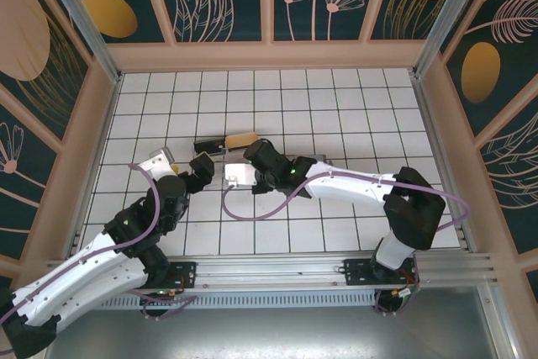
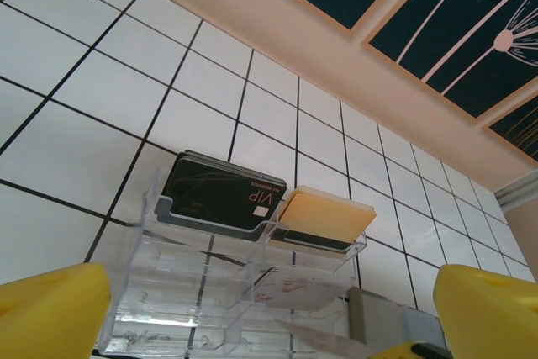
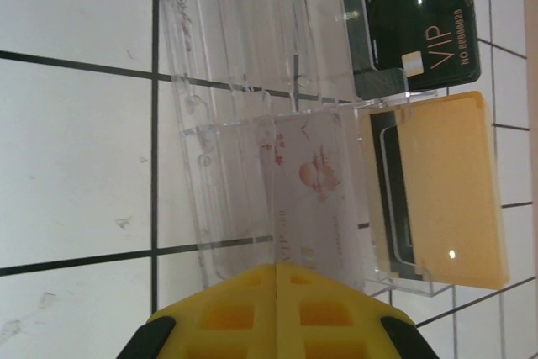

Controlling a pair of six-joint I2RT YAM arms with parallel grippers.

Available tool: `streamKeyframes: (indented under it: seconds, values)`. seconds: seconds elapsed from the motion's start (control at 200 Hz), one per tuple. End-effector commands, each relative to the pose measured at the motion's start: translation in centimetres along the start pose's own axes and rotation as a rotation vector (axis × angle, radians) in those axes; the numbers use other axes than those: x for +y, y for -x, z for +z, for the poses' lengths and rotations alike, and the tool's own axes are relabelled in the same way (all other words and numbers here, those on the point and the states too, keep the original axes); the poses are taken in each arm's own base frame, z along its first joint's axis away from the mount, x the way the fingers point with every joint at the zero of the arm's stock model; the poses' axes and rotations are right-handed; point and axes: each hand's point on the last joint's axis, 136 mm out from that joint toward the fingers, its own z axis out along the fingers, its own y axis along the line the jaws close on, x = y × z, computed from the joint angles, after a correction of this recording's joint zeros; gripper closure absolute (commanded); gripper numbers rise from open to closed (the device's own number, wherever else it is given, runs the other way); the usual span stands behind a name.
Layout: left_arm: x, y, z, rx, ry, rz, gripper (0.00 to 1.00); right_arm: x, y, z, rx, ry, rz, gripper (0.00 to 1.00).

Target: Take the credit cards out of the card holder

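Step in hand: first card pull. The card holder (image 3: pixel 244 81), clear plastic, sits on the white tiled table (image 3: pixel 76 166) about mid-table, between the two grippers. All the cards are in it. The black cards (image 3: pixel 416 14) marked VIP and the gold cards (image 3: pixel 450 191) stand side by side in the back row, with the gold cards over another dark one. The pale card (image 3: pixel 311 182) with a reddish print is in a front slot on the gold cards' side.

The right gripper (image 3: pixel 277 279) is at the near edge of the pale card. Its yellow jaws are pressed together and look pinched on that edge, though the contact line itself is hidden under the fingers. The left gripper (image 2: pixel 269 313) faces the holder from the other side with jaws wide apart, one finger at each side of the view, touching nothing as far as I can tell.

Task looks barely started, no card lies free on the table.

Next move, my guess: draw the pale card straight along its slot. The light holder will likely slide with it, so the left gripper probably needs to brace or clamp the holder wall first. After that come the black and gold cards
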Motion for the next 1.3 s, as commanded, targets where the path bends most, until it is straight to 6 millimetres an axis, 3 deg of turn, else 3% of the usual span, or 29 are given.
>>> streamKeyframes:
  seconds: [0.0,0.64,1.295]
  values:
    - [0.8,-0.2,0.1,-0.007,0.025,0.022,0.01,-2.1,0.2,-0.4,-0.001,-0.081,-0.085,1.00]
    - [1.1,-0.4,-0.3,0.002,0.015,0.024,0.01,-2.8,-0.2,2.4,0.035,-0.071,-0.095,1.00]
    - [1.5,-0.5,-0.2,0.003,0.024,0.024,0.01,-1.2,-1.5,4.6,0.064,-0.014,-0.025,1.00]
